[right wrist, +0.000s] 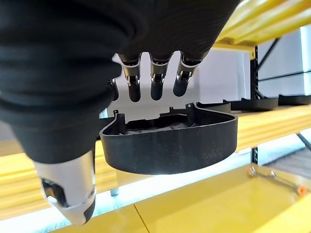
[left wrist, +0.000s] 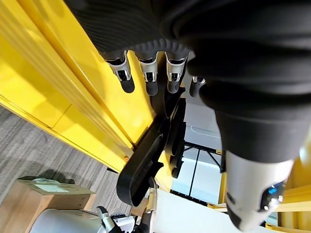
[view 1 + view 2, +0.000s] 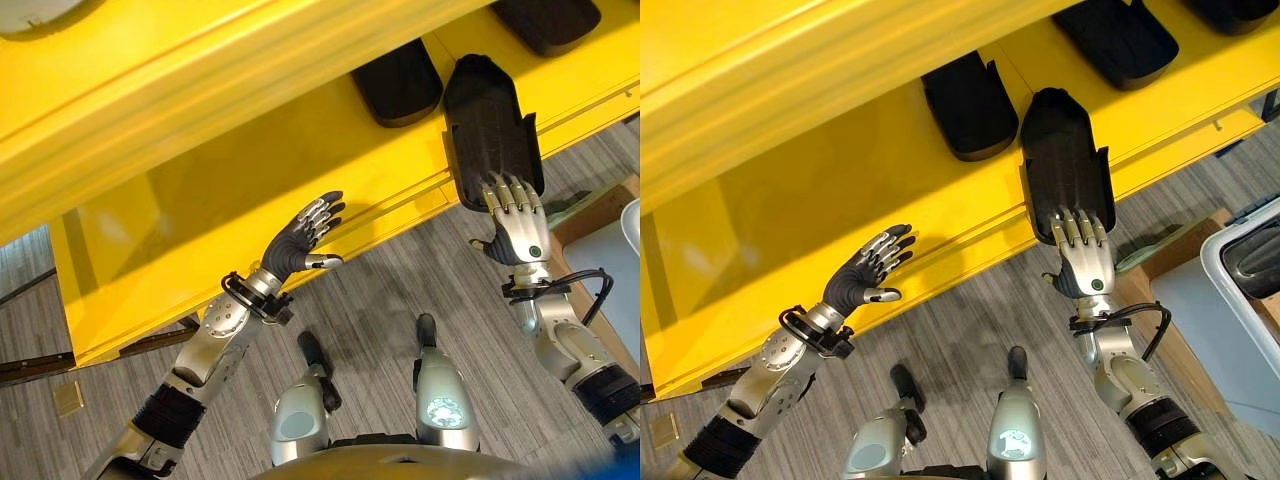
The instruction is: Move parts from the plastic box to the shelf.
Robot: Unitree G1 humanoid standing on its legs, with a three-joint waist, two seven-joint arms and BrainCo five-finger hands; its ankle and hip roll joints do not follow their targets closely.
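Right eye view has the right hand point(image 3: 1086, 262) at the near end of a long black ribbed plastic part point(image 3: 1064, 160), fingers straight on its edge, not curled round it. That part lies on the yellow metal shelf point(image 3: 790, 215), overhanging its front lip, beside another black part point(image 3: 968, 105). Left hand point(image 3: 868, 268) hovers open, empty, near the shelf edge.

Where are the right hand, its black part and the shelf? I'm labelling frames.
right hand point(image 3: 1087, 266), right eye view, back of hand.
black part point(image 3: 1060, 160), right eye view, ribbed middle.
shelf point(image 3: 790, 215), right eye view, bare yellow surface.
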